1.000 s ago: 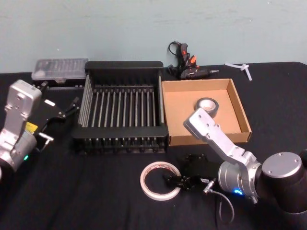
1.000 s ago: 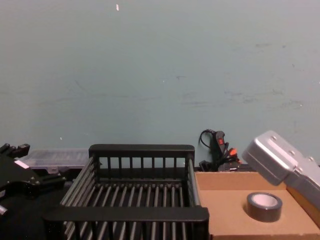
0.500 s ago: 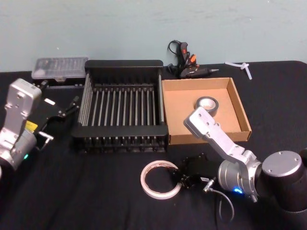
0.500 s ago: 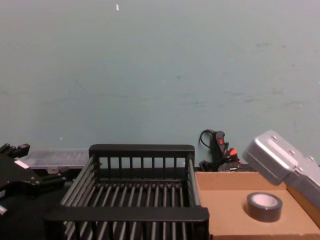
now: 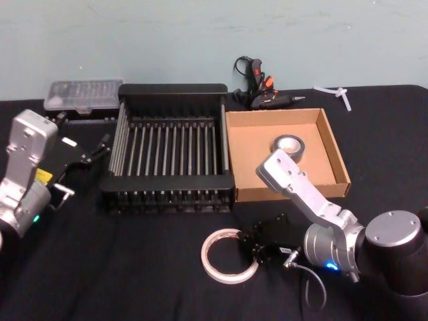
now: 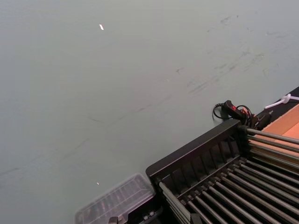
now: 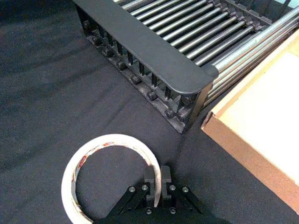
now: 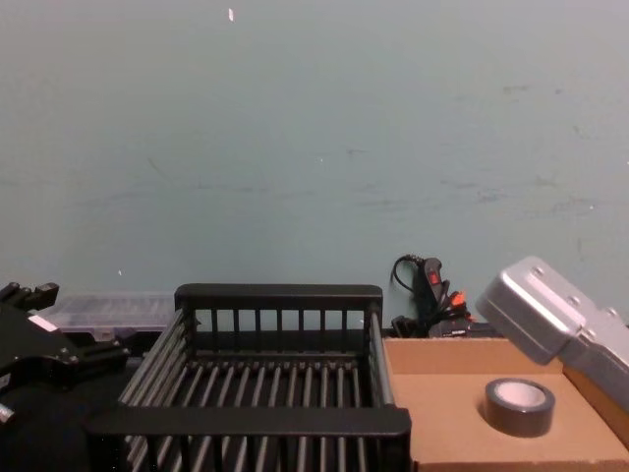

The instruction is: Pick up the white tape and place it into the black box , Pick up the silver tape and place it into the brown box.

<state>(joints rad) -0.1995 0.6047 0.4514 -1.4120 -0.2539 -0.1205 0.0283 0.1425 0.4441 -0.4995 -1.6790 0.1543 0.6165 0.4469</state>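
my right pincer [image 7: 155, 183] is sitting low over the black worktop [image 5: 120, 267], near its front edge, in front of the black box [image 5: 170, 150]. its two fingers [image 7: 149, 179] are pressed nearly together, pinching the thin wall of the white tape [image 7: 110, 175] on the side nearest my wrist. the white tape [image 5: 229, 255] is lying flat on the worktop, well apart from the black box's front rim, with red print showing along its inner face.

the black box is sitting toward the back of the worktop, left of centre, its barred bottom showing bare. the brown box [image 5: 334, 157] is sitting just beside it on the right, their side walls almost touching. the silver tape [image 5: 289, 146] is lying flat inside the brown box, toward its back right part; in the chest view the silver tape [image 8: 519, 405] is showing its pale centre.

my left pincer [image 5: 93, 152] is hanging by the left edge of the worktop, just beside the black box's left wall; its fingers are parted wide, and it is carrying nothing i can see.
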